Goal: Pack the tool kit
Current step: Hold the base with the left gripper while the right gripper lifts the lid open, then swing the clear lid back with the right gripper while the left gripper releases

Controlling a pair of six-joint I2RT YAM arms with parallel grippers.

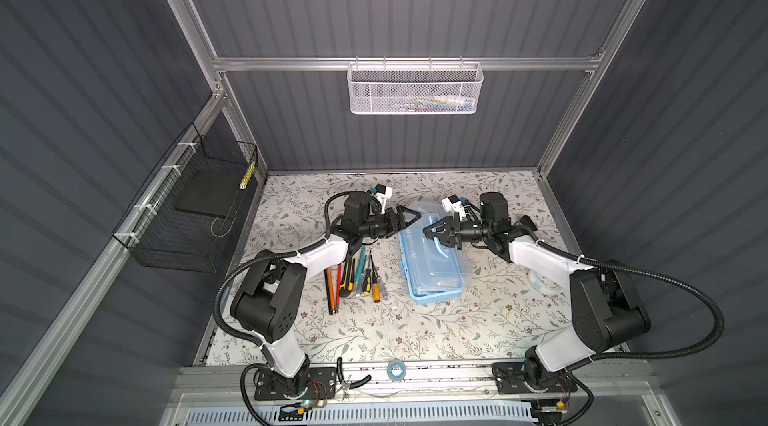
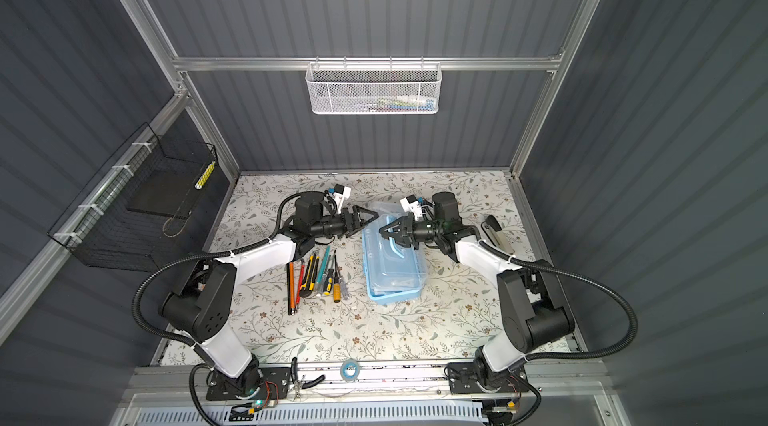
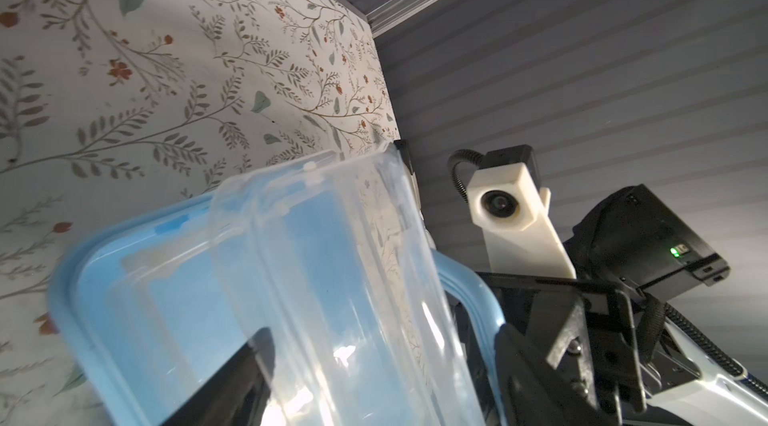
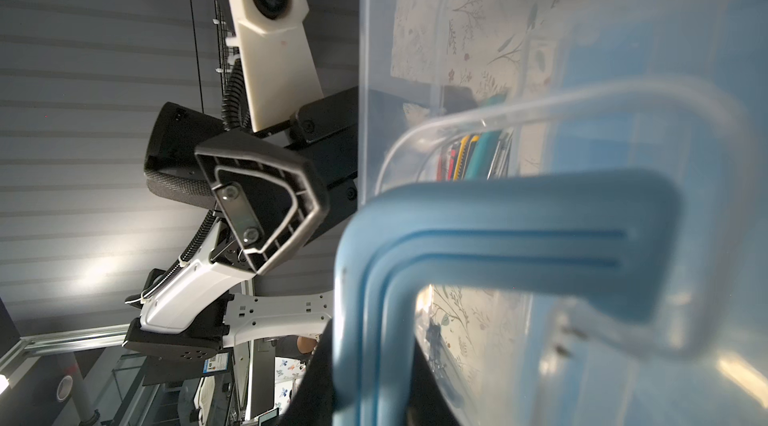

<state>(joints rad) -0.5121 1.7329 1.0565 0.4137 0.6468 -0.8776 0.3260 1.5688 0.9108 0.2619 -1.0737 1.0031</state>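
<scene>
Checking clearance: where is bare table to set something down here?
Bare table: the front stretch between tool kit and front rail; the back strip along the rear wall. Crowded: the tools close left of the kit, tape roll by the right arm.

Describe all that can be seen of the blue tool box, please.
The tool box is a small rectangular case of light-blue plastic with a clear lid and a blue U-shaped handle. It lies flat on the flowered table, right of a row of hand tools. The lid is partly raised. The right gripper is shut on the handle; the open left gripper is at the lid's edge, one finger showing through it.
</scene>
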